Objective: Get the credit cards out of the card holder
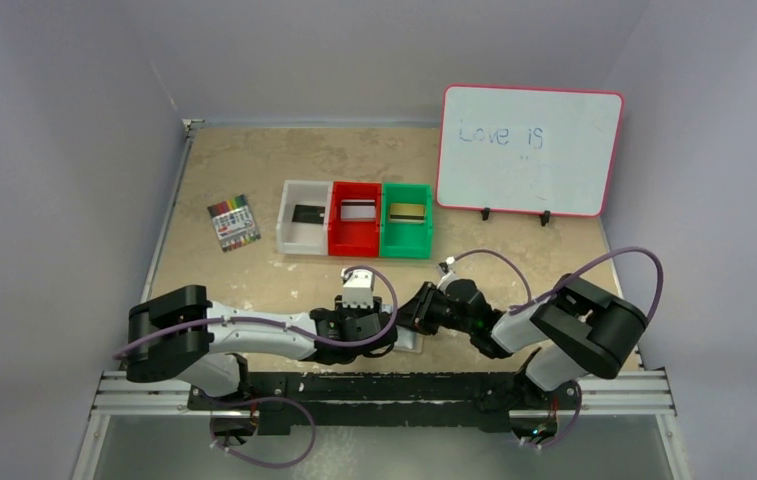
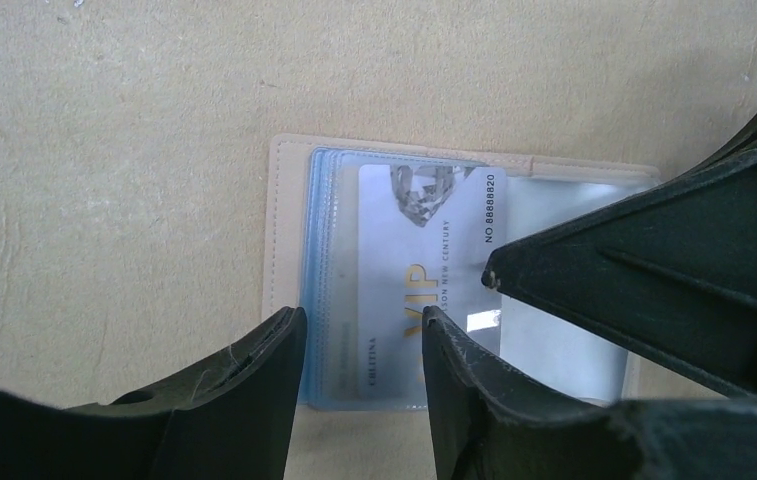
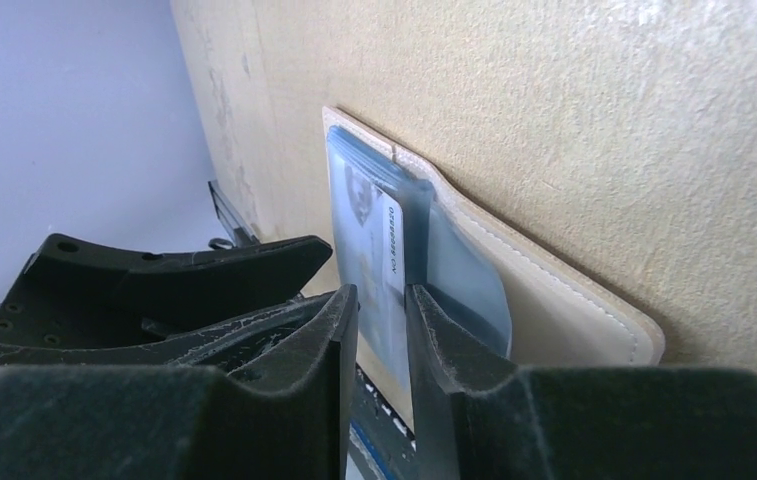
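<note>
The card holder (image 2: 284, 200) lies open on the table, beige outside with pale blue sleeves. A pale silvery credit card (image 2: 424, 230) marked VIP sits in a sleeve. My left gripper (image 2: 364, 320) is open just over the holder's left half, its fingers either side of the left part of the sleeve stack. My right gripper (image 3: 382, 295) stands slightly open, with the edge of the card (image 3: 379, 230) and its sleeve in the narrow gap between the fingers. From above, both grippers (image 1: 379, 335) (image 1: 409, 315) meet over the holder (image 1: 411, 342), which is mostly hidden. A black card (image 1: 306, 213), a silver card (image 1: 357, 210) and a gold card (image 1: 406, 211) lie in bins.
A white bin (image 1: 289, 225), a red bin (image 1: 354, 238) and a green bin (image 1: 406, 242) stand in a row mid-table. A pack of coloured markers (image 1: 233, 222) lies to their left. A whiteboard (image 1: 529, 150) stands at the back right. The right gripper's finger (image 2: 654, 280) crosses the left wrist view.
</note>
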Controlling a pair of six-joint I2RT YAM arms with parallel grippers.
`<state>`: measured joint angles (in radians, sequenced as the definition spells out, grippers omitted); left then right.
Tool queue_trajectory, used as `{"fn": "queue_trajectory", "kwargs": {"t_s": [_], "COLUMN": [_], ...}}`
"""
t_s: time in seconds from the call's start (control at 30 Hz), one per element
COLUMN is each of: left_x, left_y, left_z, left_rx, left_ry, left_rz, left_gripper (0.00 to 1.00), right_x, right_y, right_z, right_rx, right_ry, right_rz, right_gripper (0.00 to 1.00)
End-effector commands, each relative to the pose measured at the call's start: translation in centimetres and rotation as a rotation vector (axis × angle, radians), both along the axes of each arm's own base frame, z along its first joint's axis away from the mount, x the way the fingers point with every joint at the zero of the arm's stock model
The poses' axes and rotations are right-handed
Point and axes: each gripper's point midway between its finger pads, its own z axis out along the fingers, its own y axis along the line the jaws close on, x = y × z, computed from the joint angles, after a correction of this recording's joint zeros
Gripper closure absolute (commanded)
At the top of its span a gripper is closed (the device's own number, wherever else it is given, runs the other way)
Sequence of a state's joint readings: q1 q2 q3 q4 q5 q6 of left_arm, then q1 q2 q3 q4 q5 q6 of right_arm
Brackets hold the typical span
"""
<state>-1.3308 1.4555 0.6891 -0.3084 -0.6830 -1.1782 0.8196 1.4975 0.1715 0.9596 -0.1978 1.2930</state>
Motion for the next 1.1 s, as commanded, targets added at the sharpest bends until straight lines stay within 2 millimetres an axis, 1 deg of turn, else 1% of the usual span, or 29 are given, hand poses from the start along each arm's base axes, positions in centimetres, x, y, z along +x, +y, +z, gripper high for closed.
{"fn": "queue_trajectory", "kwargs": {"t_s": [0.0,0.03,0.2,0.3,0.47,0.73,0.87,0.97,1.0,1.07], "left_x": [0.2,0.2,0.3,0.4,0.7,0.9,1.1,1.3,1.4,1.6], "left_y": [-0.2,-0.2,-0.1,0.4,1.3,1.5,1.5,1.0,0.8,0.6], "left_z": [0.8,0.8,1.0,1.1,1.6,2.1,2.5,2.9,2.9,2.7], "left_rx": [-0.039,-0.038,-0.041,-0.035,-0.041,-0.056,-0.07,-0.073,-0.062,-0.029], "left_ry": [-0.016,-0.017,-0.021,-0.03,-0.05,-0.065,-0.08,-0.091,-0.093,-0.087], "left_rz": [0.019,0.02,0.027,0.041,0.074,0.093,0.092,0.075,0.064,0.044], "left_gripper": [0.55,0.55,0.57,0.57,0.57,0.57,0.52,0.46,0.43,0.42], "right_x": [0.8,0.7,0.7,0.6,0.4,-0.4,-0.7,-0.9,-0.9,-0.8], "right_y": [0.2,0.3,0.7,0.7,0.4,-0.4,-0.7,-0.8,-0.8,-0.8], "right_z": [0.7,0.7,0.8,0.6,0.3,-0.3,-0.4,-0.4,-0.4,-0.3], "right_rx": [0.048,0.054,0.078,0.073,0.056,0.023,0.007,-0.001,-0.001,0.0], "right_ry": [-0.014,-0.011,-0.018,-0.018,-0.018,-0.008,-0.009,-0.012,-0.014,-0.016], "right_rz": [-0.038,-0.03,-0.017,-0.013,-0.011,0.004,0.013,0.019,0.019,0.017], "right_gripper": [0.74,0.76,0.91,1.0,1.0,1.0,1.0,1.0,1.0,1.0]}}
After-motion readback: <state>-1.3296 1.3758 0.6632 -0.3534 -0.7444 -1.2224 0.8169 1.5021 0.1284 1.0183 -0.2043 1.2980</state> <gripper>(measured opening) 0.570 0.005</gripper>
